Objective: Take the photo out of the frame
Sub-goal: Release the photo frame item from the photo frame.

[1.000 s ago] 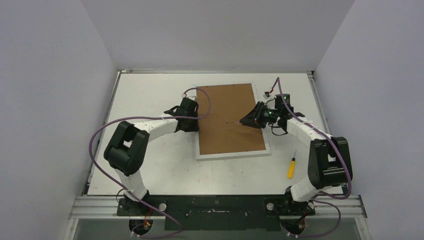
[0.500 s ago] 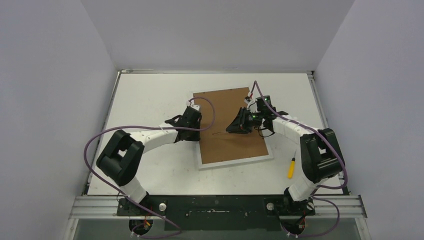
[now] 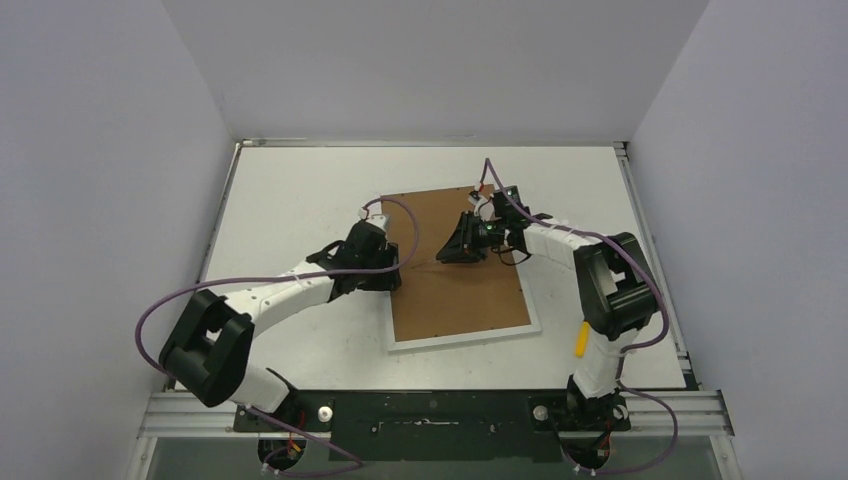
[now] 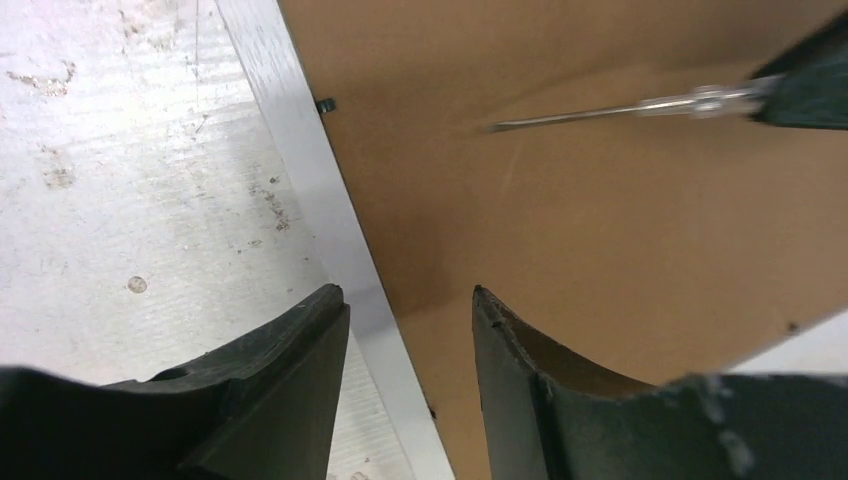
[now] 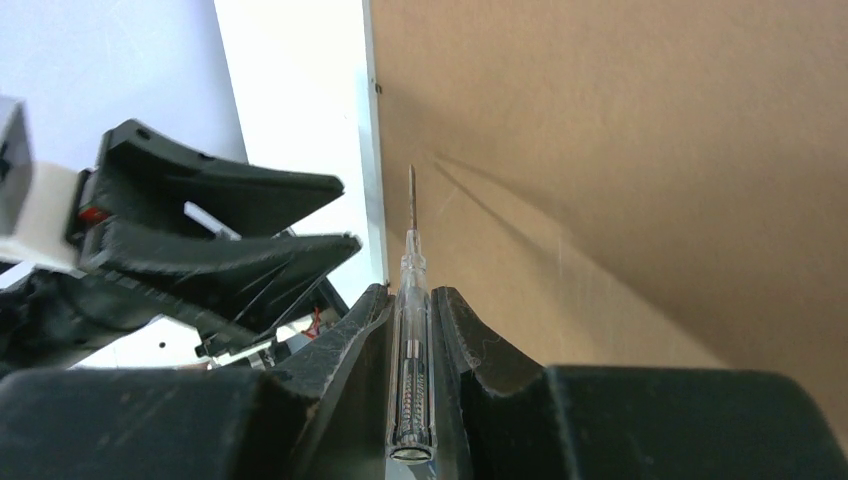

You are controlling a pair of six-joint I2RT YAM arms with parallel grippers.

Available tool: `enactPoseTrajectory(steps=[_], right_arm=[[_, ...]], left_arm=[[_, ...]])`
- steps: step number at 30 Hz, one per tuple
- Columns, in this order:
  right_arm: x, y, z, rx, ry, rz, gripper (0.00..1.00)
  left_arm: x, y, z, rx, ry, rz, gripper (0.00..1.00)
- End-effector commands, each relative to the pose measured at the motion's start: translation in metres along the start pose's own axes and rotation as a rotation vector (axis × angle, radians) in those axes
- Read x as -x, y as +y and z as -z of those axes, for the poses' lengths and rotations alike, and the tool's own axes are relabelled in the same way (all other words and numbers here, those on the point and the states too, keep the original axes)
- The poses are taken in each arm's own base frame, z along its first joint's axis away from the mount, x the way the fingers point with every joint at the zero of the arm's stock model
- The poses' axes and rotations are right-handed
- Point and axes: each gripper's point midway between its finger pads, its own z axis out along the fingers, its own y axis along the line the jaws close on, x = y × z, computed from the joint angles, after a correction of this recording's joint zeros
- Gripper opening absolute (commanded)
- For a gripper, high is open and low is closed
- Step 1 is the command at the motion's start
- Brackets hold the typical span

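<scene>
right gripper point(image 5: 408, 300) is pinched tight on a clear-handled screwdriver point(image 5: 411, 340), whose thin blade points across the brown backing board point(image 5: 620, 170) toward the left side of the frame point(image 3: 470, 338); the tip stops just short of that edge, and i cannot tell whether it touches the board. over the last second this gripper has travelled from the frame's right side to over its middle. left gripper point(image 4: 410, 295) has spread its fingers wider than a moment ago and sits at the frame's left edge, the white border showing in the gap between them, gripping nothing that i can see. the frame has turned slightly since a second ago: it lay nearly square, and now lies a little more skewed, its far end swung to the left, still face down with the board uppermost. a small dark tab point(image 4: 324, 103) sits on the frame's left edge near the blade tip. the photo is hidden under the board inside the frame, so nothing is out yet. my reading: the blade is being lined up on the left-edge tabs, and with the left fingers loosened the frame may slide when pried. a yellow-handled tool point(image 3: 581, 338) lies just off the frame's right side
</scene>
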Motion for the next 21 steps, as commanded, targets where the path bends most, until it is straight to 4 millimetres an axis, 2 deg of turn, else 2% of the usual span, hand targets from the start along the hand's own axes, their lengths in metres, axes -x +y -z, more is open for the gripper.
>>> enactPoseTrajectory(steps=[1,7,13,21], right_arm=[[0.016,0.019,-0.011,0.075,0.005,0.078,0.05],[0.019,0.021,-0.030,0.127,0.044,0.063,0.05],[0.024,0.020,-0.045,0.163,0.067,0.047,0.05],[0.022,0.015,-0.056,0.179,0.094,0.013,0.05]], left_arm=[[0.033,-0.016,0.023,-0.152,-0.114,0.109,0.47],[0.054,0.016,0.027,-0.220,-0.178,0.299,0.43],[0.079,0.022,0.022,-0.292,-0.230,0.359,0.41],[0.093,0.031,0.004,-0.344,-0.226,0.403,0.34]])
